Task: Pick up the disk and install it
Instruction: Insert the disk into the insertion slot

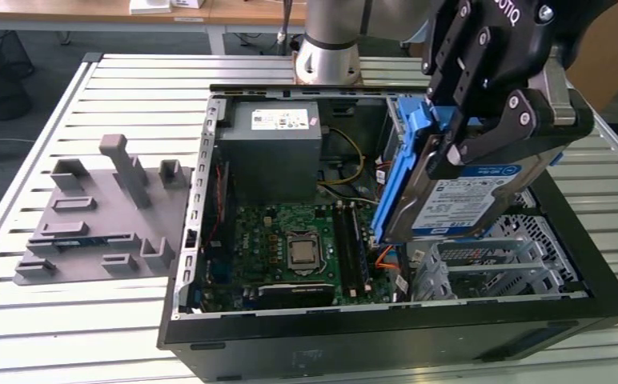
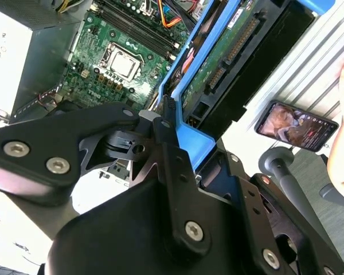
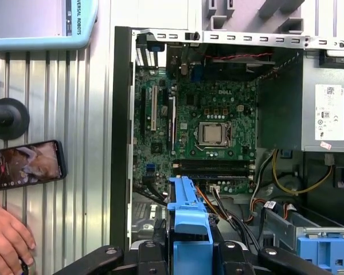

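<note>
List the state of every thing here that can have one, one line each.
gripper, shut on the disk.
disk, held tilted over the computer case, not yet seated.
computer case, lying on its side, side panel off.
processor, uncovered, no cooler on it.
phone, screen lit.

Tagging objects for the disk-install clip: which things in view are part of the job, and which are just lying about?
Job: disk, clamped in the gripper; open computer case; metal drive cage inside it.

Lying about: grey fixture plate beside the case; phone; a person's hand.
</note>
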Tool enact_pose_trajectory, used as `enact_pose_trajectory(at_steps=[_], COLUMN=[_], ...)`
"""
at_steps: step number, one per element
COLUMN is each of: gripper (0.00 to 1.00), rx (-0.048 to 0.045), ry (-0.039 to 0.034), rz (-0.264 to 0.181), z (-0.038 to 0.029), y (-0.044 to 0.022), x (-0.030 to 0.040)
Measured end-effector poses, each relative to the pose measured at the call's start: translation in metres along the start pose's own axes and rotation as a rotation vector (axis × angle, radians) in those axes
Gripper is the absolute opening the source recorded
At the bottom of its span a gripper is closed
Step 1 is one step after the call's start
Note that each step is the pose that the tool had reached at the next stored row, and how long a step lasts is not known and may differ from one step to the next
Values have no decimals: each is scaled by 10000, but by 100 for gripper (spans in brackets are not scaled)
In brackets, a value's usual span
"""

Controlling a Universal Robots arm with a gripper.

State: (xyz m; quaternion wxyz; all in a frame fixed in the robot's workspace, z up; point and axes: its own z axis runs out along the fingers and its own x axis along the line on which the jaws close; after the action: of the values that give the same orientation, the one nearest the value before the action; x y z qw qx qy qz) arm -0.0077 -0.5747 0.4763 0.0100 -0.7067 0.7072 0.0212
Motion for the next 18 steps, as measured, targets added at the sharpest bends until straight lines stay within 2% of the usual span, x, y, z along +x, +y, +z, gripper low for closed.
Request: enact_pose_trajectory(at_steps=[5,9,13,18], gripper=[36,36,36,36], rx=[0,1,0,0], ry=[1,-2,0,0], rz=[2,4,1,1], z=[3,9,19,41], y=[-95,-106,-115,-248], x=[2,10,46,51])
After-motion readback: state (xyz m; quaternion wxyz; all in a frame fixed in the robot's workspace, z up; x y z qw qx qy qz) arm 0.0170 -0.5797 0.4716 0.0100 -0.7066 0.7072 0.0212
